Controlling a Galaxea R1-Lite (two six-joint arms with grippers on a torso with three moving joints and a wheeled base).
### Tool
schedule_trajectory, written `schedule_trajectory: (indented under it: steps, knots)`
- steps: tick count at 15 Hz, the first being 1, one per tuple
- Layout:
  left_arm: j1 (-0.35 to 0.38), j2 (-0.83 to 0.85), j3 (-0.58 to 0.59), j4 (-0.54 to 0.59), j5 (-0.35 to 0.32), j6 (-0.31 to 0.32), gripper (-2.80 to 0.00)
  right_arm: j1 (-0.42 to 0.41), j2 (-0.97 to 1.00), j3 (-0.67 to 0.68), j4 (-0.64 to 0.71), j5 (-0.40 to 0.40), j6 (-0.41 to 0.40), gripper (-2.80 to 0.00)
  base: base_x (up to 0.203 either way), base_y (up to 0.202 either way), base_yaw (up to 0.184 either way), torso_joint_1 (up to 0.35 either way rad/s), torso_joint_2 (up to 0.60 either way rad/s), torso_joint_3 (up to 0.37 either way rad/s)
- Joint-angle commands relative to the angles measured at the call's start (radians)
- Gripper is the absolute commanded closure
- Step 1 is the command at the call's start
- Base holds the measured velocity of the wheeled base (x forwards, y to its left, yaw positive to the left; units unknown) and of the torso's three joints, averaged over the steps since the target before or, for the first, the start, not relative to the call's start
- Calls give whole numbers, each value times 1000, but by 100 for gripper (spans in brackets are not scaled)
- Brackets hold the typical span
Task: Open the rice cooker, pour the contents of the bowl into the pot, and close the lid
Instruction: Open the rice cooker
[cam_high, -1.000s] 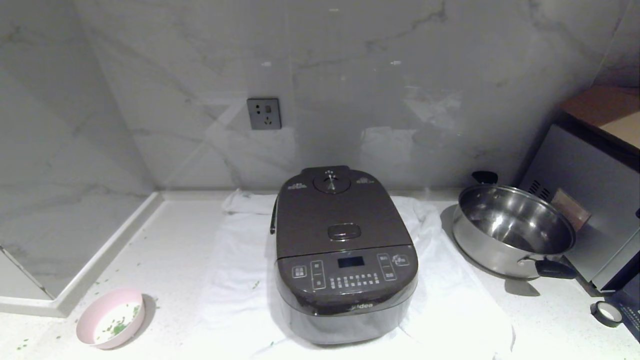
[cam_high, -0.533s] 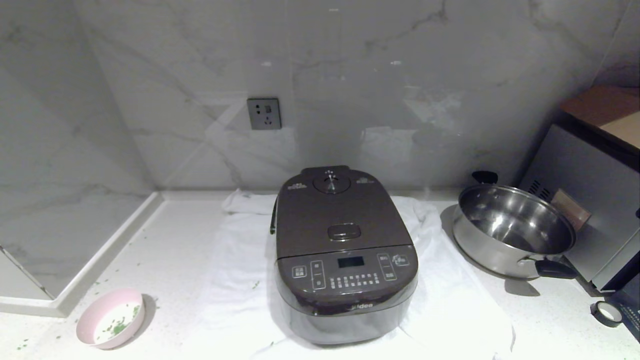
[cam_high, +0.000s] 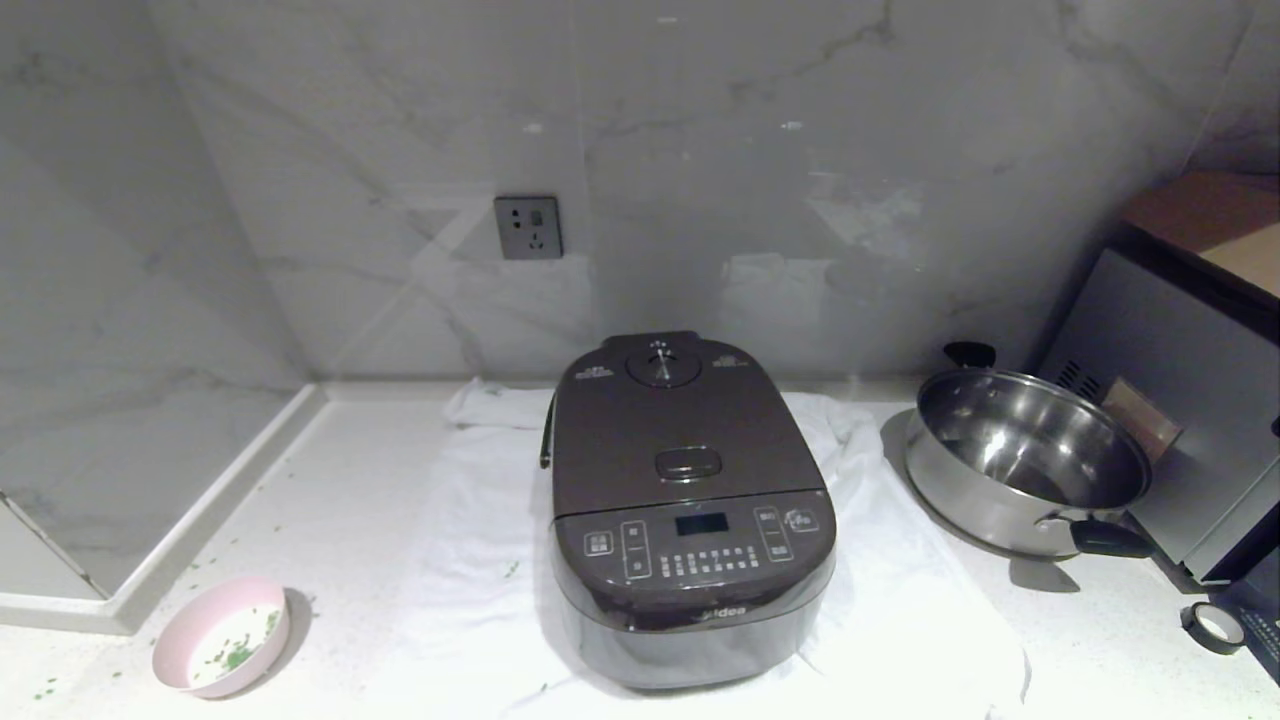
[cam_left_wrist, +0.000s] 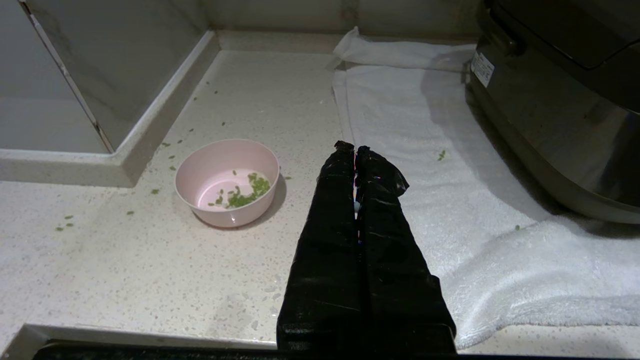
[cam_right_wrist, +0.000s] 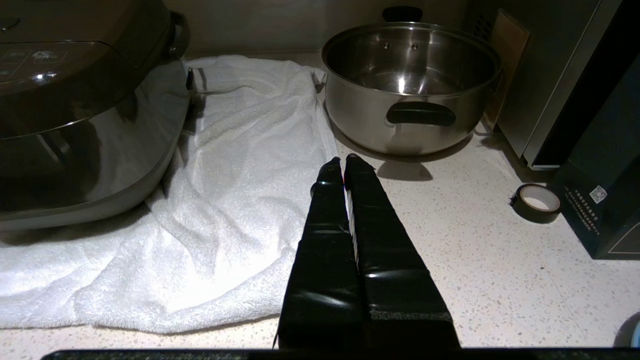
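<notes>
Nothing has moved: bowl lies beside the closed left tool.

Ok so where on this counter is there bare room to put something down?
Bare counter lies between the pink bowl and the white towel, with green bits scattered there. Another patch lies in front of the steel pan, beside the tape roll. It is crowded at the oven.

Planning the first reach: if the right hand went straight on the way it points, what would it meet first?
Probably the steel pan: the shut right hand points at its near wall, with bare countertop between; depth is uncertain.
</notes>
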Motion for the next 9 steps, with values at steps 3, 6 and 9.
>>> schedule_trajectory:
  steps: [3, 6, 9]
  knots:
    - [2, 0, 0, 0, 1, 1, 0, 0, 0, 0, 5, 0, -1, 0, 0, 0, 0, 0, 0, 0]
    - [0, 0, 0, 0, 0, 0, 0, 0, 0, 2, -4, 2, -15, 0, 0, 0, 0, 0, 0, 0]
    - [0, -1, 0, 0, 2, 0, 0, 0, 0, 3, -3, 0, -31, 0, 0, 0, 0, 0, 0, 0]
